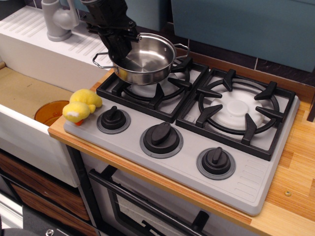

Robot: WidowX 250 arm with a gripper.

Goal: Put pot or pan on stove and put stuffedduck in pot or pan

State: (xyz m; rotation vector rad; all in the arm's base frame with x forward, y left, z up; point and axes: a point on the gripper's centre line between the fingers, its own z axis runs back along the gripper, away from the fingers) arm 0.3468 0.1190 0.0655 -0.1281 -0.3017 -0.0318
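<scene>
Two burners are sitting side by side on the grey stove (162,164), and the steel pot (143,58) is hanging tilted over the left one, its base just above the black grate (150,88). The dark claw (120,45) is clamping the pot's left rim, one finger inside and one outside the wall. One wire loop handle is sticking out to the left, the other toward the right. The yellow stuffed duck (81,105) is lying at the stove's front left corner, just beside the nearest knob (113,118), on the edge of the wooden tabletop (295,167). An orange bowl (50,112) is sitting down in the sink (22,93), partly hidden behind the duck.
</scene>
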